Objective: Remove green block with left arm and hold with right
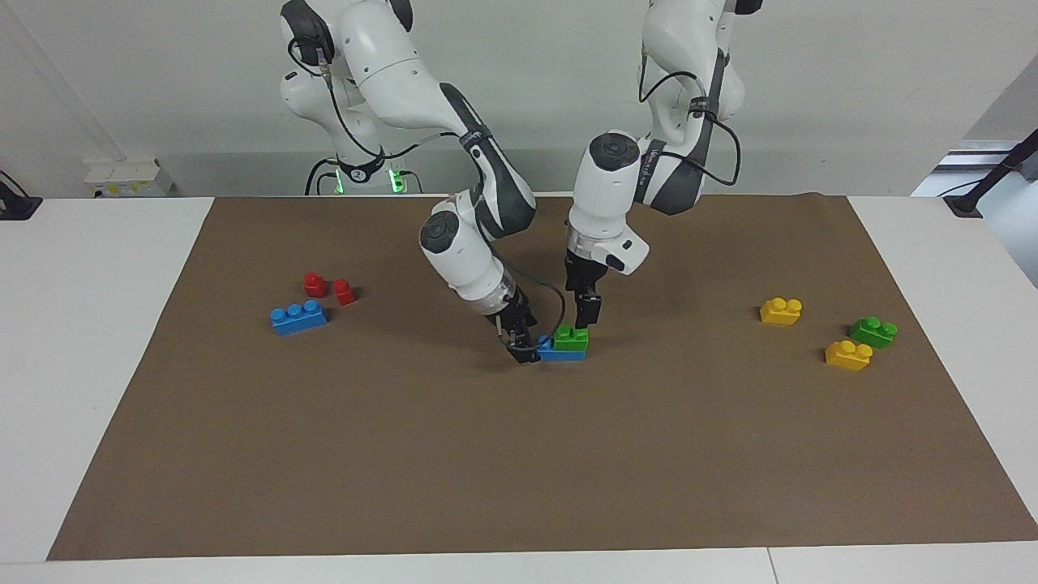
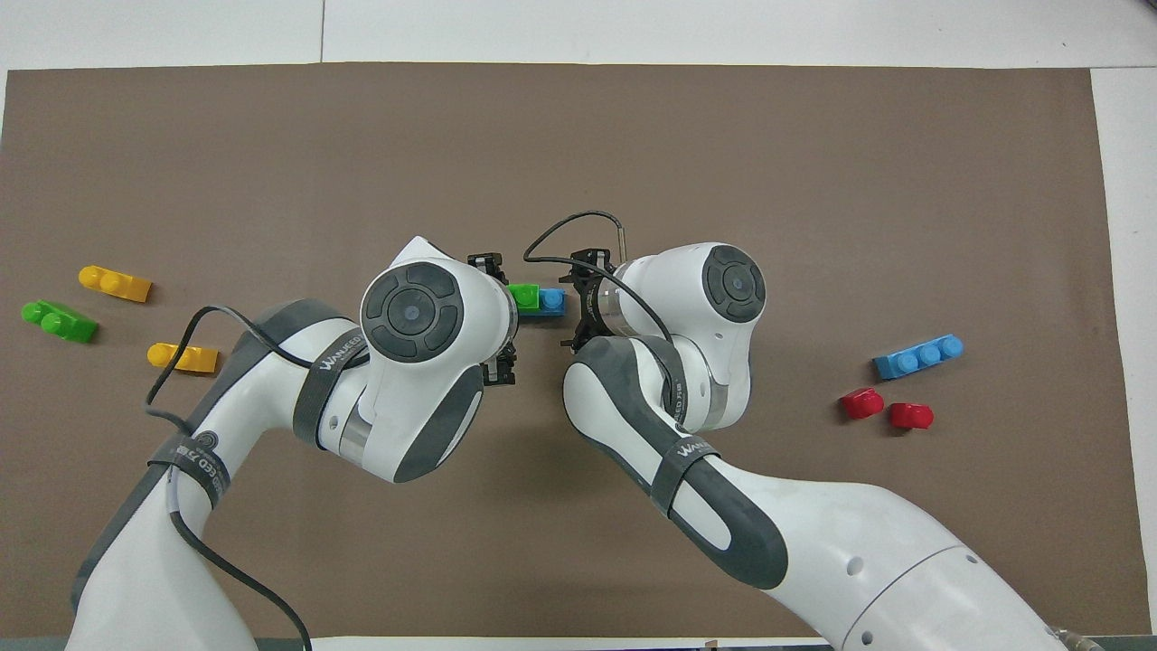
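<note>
Tabletop [image 1: 97, 324]: white, with a brown mat [image 1: 519, 470] over most of it; a pale wall rises past the robots' end.
Green block [image 1: 572, 335]: I see it near the middle of the mat, pressed onto 1 end of a blue brick [image 1: 559, 354], the end toward the left arm's side; its 2 studs face up.
Blue brick's free end: 1 stud shows uncovered, toward the right arm's side.
Right hand [image 1: 523, 349]: down at mat level, fingers clamped on that free end of the blue brick; the arm slants in from its base.
Left hand [image 1: 585, 312]: pointing straight down over the green block with its fingers spread apart and nothing in them; the tips are close to the studs, and I cannot tell whether they touch.
Second green block [image 1: 873, 331]: loose on the mat at the left arm's end, well apart from the stack.
Yellow bricks: 2 of them at that same end, 1 [image 1: 781, 311] nearer to the robots than the second green block, 1 [image 1: 848, 354] just beside it and farther from them.
Blue 3-stud brick [image 1: 299, 316]: alone at the right arm's end.
Red pieces: 2 small ones [image 1: 315, 284] [image 1: 345, 291], close together, just beside that blue 3-stud brick and nearer to the robots.
</note>
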Action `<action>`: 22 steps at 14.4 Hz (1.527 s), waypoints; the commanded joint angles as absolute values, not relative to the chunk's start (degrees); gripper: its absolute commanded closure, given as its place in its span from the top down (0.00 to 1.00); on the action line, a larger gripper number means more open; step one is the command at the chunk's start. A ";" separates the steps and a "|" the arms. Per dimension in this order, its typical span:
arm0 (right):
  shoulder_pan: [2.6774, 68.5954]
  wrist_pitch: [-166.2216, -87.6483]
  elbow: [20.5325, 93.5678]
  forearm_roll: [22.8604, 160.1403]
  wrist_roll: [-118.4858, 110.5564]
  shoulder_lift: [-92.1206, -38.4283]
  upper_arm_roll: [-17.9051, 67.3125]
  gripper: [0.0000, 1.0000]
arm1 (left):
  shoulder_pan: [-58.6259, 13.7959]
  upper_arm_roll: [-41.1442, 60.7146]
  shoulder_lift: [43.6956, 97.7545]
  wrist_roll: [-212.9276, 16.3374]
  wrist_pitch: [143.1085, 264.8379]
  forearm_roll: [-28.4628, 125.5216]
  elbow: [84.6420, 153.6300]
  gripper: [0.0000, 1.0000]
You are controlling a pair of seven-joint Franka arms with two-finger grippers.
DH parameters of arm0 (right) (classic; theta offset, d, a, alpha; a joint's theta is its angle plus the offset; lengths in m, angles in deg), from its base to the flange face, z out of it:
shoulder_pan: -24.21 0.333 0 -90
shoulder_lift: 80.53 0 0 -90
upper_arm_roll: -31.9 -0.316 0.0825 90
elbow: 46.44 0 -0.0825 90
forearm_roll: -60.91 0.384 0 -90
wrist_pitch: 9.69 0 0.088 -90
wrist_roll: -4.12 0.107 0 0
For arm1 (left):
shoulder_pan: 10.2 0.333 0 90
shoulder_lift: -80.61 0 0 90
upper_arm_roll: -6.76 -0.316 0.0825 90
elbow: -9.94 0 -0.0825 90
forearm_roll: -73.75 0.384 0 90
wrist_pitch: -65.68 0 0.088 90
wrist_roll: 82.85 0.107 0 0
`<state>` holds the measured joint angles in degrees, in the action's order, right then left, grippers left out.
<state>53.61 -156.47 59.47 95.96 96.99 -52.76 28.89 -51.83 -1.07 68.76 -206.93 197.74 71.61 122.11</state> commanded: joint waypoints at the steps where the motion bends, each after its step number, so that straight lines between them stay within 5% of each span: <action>1: 54.18 -157.96 59.38 97.56 96.23 -52.05 29.09 0.88 | -51.86 -1.77 64.01 -207.39 197.69 70.41 117.26 1.00; 3: 54.18 -157.96 59.38 97.56 96.23 -52.05 29.09 0.84 | -51.68 -1.85 63.74 -207.31 197.95 70.50 117.25 1.00; 5: 54.18 -157.96 59.38 97.56 96.32 -52.05 29.09 0.68 | -51.59 -1.86 63.39 -207.31 198.21 70.50 117.16 1.00; 9: 53.66 -157.96 59.91 97.56 95.88 -51.79 29.09 0.00 | -51.59 -1.94 62.59 -207.22 198.22 70.76 117.16 1.00; 22: 53.57 -158.66 60.17 97.65 95.44 -51.79 29.09 0.00 | -50.89 -1.86 60.92 -203.44 198.30 73.14 116.37 1.00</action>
<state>53.81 -156.62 59.48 96.02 96.99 -52.21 29.15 -50.95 -1.85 61.79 -204.17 197.95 72.38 117.47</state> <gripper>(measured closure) 0.656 0.000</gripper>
